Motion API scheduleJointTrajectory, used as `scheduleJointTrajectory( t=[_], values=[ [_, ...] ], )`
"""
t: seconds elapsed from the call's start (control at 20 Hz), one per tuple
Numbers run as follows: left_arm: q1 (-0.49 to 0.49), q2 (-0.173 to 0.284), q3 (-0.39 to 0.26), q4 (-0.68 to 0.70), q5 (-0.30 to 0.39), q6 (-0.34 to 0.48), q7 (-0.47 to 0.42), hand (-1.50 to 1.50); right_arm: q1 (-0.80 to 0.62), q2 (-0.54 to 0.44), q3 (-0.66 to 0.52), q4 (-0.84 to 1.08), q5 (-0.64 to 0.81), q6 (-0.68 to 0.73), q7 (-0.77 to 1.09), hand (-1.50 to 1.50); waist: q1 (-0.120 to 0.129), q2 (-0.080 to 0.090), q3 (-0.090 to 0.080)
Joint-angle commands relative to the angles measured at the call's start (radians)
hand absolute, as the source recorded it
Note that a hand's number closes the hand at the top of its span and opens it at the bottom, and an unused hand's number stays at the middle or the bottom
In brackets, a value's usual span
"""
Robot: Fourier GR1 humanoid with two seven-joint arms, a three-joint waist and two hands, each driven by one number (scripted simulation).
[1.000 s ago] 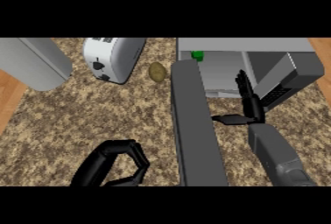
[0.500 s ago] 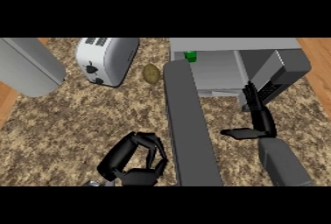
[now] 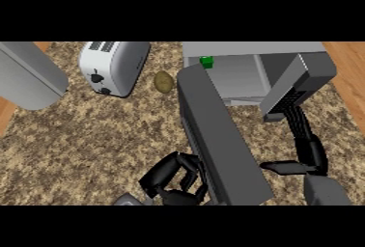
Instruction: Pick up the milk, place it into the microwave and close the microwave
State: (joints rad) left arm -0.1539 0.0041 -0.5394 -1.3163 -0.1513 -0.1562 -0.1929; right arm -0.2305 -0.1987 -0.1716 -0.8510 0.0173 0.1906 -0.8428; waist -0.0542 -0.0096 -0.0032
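Observation:
The microwave (image 3: 246,50) stands at the back right with its cavity showing. Its dark door (image 3: 217,140) hangs open and stretches toward me across the counter. Of the milk (image 3: 206,61) only a small green top shows, just inside the cavity's back left corner. My left hand (image 3: 175,179) is low at the door's left side, fingers curled, right against the door's edge and holding nothing. My right hand (image 3: 308,147) is on the door's right side, fingers straight and pointing up at the microwave's grey side panel (image 3: 299,87), thumb stuck out left.
A white toaster (image 3: 110,65) stands at the back left, with a brown potato (image 3: 164,82) between it and the microwave. A large grey rounded object (image 3: 27,72) fills the far left. Wooden floor shows past the counter's side edges.
My left hand has moved right, up to the door's left edge. The door now slants more toward the cavity. The right hand has moved toward me and slightly right.

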Motion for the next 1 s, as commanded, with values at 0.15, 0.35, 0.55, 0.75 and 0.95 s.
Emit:
scheduleJointTrajectory(
  t=[0.15,0.35,0.55,0.75,0.95],
  values=[
    [-0.141,-0.004,-0.285,0.173,0.070,0.187,0.006,1.50,0.164,-0.037,-0.011,-0.316,-0.078,0.045,0.133,-1.50,-0.008,0.007,0.000],
    [-0.239,-0.004,-0.411,0.157,0.204,0.383,0.064,1.50,0.206,-0.077,-0.021,-0.459,-0.145,0.116,0.231,-1.50,-0.021,0.009,0.000],
    [-0.276,-0.004,-0.435,0.240,0.315,0.500,0.014,1.50,0.252,-0.095,-0.023,-0.522,-0.228,0.223,0.244,-1.50,-0.059,0.017,-0.001],
    [-0.376,-0.003,-0.423,0.223,0.416,0.607,-0.013,1.50,0.252,-0.104,-0.008,-0.571,-0.238,0.237,0.275,-1.50,-0.078,0.023,-0.002],
    [-0.401,-0.004,-0.433,0.231,0.494,0.687,-0.055,1.50,0.241,-0.141,-0.009,-0.643,-0.295,0.297,0.324,-1.50,-0.108,0.024,-0.004]
  ],
)
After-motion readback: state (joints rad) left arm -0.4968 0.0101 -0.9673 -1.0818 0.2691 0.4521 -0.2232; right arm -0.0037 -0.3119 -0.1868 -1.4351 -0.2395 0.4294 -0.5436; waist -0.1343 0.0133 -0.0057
